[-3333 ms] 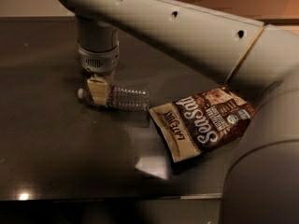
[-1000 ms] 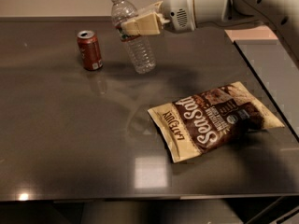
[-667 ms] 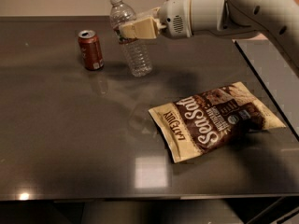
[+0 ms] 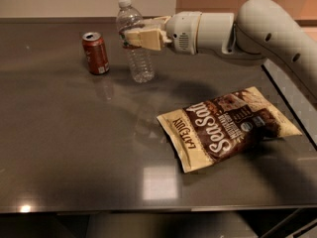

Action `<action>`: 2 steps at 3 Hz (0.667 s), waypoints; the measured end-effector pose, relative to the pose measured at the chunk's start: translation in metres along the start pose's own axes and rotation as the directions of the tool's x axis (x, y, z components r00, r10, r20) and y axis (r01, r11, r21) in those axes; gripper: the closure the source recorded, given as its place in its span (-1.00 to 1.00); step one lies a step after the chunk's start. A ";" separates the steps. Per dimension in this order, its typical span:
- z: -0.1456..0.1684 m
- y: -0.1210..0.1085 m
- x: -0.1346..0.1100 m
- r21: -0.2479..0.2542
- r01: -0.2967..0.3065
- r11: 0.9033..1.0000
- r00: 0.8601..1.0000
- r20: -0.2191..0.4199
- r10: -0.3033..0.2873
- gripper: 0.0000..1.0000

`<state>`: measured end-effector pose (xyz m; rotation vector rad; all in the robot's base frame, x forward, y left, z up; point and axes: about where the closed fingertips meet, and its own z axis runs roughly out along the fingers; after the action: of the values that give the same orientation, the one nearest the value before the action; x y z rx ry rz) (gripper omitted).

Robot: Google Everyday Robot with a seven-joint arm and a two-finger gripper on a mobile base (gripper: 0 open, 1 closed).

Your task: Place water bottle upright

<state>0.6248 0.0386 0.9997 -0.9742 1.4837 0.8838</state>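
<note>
Placement looks to be the step in hand: the water bottle (image 4: 141,66) stands almost upright at the far side of the table (image 4: 74,148), cap on top, leaning a little so the cap sits left of the base. Its base looks to be at the tabletop, though we cannot tell if it rests there fully. It is just right of the red soda can (image 4: 96,53) and apart from it, with the snack bag (image 4: 225,128) lying nearer and to the right. The gripper (image 4: 133,37) reaches in from the right on a level arm (image 4: 267,24), its fingers closed around the bottle's upper part at the label band. We judge the next move calls for straightening that lean, settling the base flat, then opening the fingers gently and backing away to the right without nudging the bottle toward the can.
</note>
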 end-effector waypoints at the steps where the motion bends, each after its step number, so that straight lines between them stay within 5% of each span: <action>1: 0.007 -0.001 0.004 0.020 0.034 0.999 0.998 0.060 -0.035 1.00; 2: 0.014 -0.002 0.009 0.024 0.053 0.998 0.994 0.098 -0.055 1.00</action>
<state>0.6312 0.0498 0.9885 -0.9378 1.3747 0.8633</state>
